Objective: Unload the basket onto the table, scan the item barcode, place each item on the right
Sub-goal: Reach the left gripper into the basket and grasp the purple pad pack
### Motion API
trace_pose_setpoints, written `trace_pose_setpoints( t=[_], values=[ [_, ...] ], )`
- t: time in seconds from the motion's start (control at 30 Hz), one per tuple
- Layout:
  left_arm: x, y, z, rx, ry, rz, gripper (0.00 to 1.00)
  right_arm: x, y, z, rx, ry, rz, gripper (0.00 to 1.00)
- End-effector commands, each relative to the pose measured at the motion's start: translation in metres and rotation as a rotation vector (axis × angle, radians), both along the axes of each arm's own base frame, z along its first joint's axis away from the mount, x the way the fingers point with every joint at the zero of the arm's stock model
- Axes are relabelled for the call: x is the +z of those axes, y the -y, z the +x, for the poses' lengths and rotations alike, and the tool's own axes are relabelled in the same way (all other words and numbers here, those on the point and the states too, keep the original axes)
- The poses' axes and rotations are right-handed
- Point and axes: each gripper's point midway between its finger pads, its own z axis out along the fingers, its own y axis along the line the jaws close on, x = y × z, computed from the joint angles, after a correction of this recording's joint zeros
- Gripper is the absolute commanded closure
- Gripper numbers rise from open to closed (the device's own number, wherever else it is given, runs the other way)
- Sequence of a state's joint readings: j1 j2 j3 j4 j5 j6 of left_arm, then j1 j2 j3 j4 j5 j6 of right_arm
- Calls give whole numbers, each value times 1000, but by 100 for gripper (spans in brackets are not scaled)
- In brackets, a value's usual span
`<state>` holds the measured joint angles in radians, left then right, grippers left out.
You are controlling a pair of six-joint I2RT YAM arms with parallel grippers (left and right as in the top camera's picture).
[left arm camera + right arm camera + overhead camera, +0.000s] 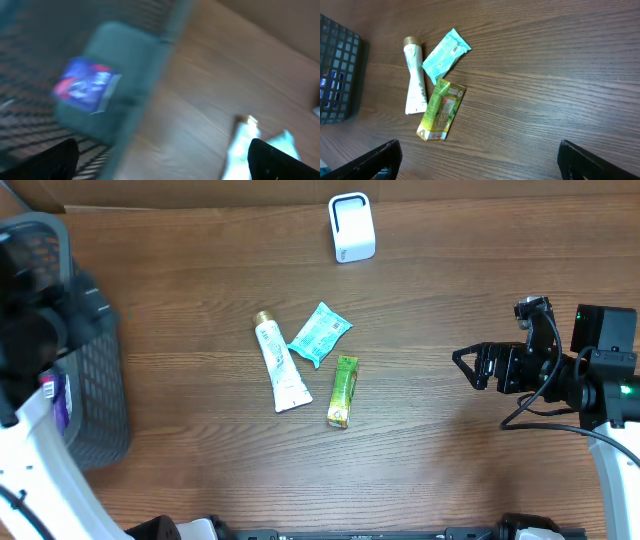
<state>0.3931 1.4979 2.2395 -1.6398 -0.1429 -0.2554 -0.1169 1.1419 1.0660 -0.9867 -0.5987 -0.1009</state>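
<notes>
Teal crinkled foil packet (445, 59), with a small barcode patch showing near one end, lies on the brown wooden table (560, 75) well ahead of the right gripper (485, 167). That gripper's two black fingers (377, 160) stand wide apart with nothing between them. Just beside the packet lie a white plastic tube with a gold cap (415, 82) and a green-and-yellow small box (441, 111). The left gripper (165, 165) is likewise spread wide and empty. It hangs over the rim of a dark grey mesh basket (100, 380) at the table's left side. Its wrist view is blurred, but a blue and red packet (85, 90) shows inside the basket. A white boxy barcode scanner (352, 227) stands near the table's far edge, well apart from the three items
</notes>
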Motion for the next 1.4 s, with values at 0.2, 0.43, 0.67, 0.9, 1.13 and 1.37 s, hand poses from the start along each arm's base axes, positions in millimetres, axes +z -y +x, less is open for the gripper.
trace_pose_setpoints(
  t=[0.2, 0.43, 0.67, 0.9, 1.13, 1.37],
  values=[
    [-49, -91, -20, 323, -99, -18, 0, 11, -5, 2, 20, 33, 17, 0],
    [-103, -121, -23, 406, -182, -81, 0, 11, -5, 2, 20, 30, 17, 0],
    [-162, -135, -22, 433, -274, -83, 0, 11, -6, 2, 24, 30, 24, 0],
    [-212, -147, -11, 368, -296, -35, 0, 11, -6, 1, 24, 30, 23, 0],
    [-254, -152, -5, 237, -337, 37, 0, 11, -6, 2, 24, 31, 23, 0],
    [-272, -156, -1, 150, -355, 97, 0, 10, -6, 1, 24, 26, 23, 0]
  ],
)
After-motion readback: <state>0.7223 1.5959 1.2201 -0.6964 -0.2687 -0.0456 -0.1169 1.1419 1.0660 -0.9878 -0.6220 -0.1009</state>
